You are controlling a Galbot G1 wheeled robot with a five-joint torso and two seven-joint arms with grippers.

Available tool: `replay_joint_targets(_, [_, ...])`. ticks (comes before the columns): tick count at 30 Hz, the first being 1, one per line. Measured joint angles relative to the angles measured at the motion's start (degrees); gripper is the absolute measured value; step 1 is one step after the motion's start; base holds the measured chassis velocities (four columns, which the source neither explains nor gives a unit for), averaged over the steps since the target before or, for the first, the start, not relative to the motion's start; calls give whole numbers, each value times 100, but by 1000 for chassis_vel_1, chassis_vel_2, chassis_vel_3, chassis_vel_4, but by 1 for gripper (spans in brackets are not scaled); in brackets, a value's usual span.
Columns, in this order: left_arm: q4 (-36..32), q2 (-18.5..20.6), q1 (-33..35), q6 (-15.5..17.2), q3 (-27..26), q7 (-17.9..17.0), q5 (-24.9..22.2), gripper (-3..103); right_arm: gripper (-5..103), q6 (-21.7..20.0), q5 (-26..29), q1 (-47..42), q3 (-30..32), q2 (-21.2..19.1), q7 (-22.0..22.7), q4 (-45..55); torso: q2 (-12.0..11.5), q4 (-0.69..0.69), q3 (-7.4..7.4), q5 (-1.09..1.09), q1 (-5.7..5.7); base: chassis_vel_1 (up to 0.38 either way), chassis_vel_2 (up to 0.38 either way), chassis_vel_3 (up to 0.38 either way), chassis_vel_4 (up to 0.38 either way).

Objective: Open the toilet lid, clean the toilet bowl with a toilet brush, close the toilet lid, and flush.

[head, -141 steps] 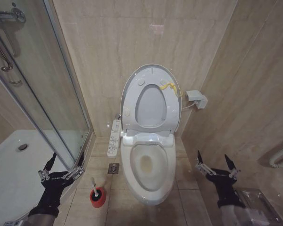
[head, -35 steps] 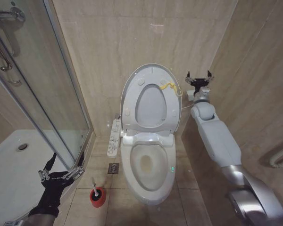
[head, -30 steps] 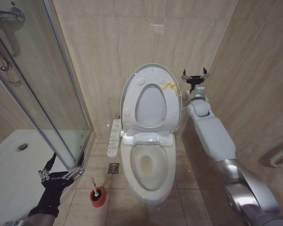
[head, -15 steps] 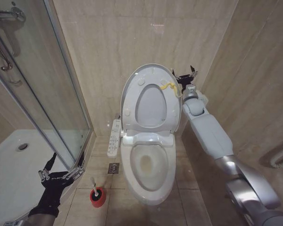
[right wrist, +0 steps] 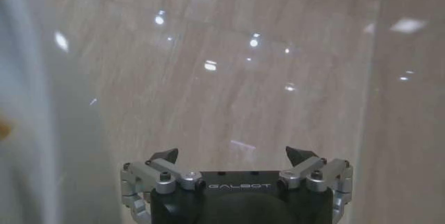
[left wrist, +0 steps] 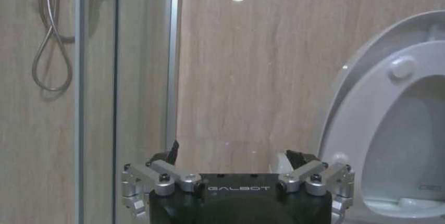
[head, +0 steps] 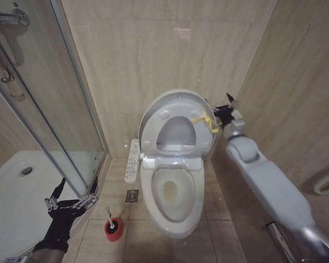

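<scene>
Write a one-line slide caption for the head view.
Right gripper, open, behind the tilting toilet lid; left gripper open near the toilet brush.

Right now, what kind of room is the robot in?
A bathroom, most likely. There is a toilet bowl with its toilet lid tipped partway up, a glass shower stall beside it, and tiled walls.

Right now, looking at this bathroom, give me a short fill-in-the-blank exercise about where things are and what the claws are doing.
1. The glossy white oval plastic toilet lid is tilted forward, partway ____.
2. The open right claw is at the lid's edge, near its small ____ tag.
3. The thin white-handled toilet brush stands in its short round ____ holder on the floor.
4. The open left claw sits low beside the glass ____ enclosure.

Missing words: closed; yellow; red; shower
</scene>
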Motion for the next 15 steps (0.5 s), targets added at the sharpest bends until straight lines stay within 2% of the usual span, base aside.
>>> replay_joint_targets(3, [0, -1, 0, 0, -1, 0, 0, 100, 100, -247, 135, -455, 296, -101, 87, 505, 0, 0, 0, -1, 0, 0, 0, 0, 0])
replay_joint_targets(6, [0, -1, 0, 0, 0, 0, 0, 100, 100, -729, 480, -1343, 742, -91, 456, 1463, 0, 2, 0, -3, 0, 0, 0, 0, 0])
replay_joint_targets(7, [0, -1, 0, 0, 0, 0, 0, 100, 100, -729, 480, -1343, 742, -91, 456, 1463, 0, 2, 0, -3, 0, 0, 0, 0, 0])
replay_joint_targets(10, [0, -1, 0, 0, 0, 0, 0, 100, 100, -943, 686, -2056, 1084, 80, 624, 2031, 0, 2, 0, -3, 0, 0, 0, 0, 0])
replay_joint_targets(15, [0, -1, 0, 0, 0, 0, 0, 100, 100, -957, 692, -2822, 1502, 259, 523, 2339, 0, 3, 0, -3, 0, 0, 0, 0, 0])
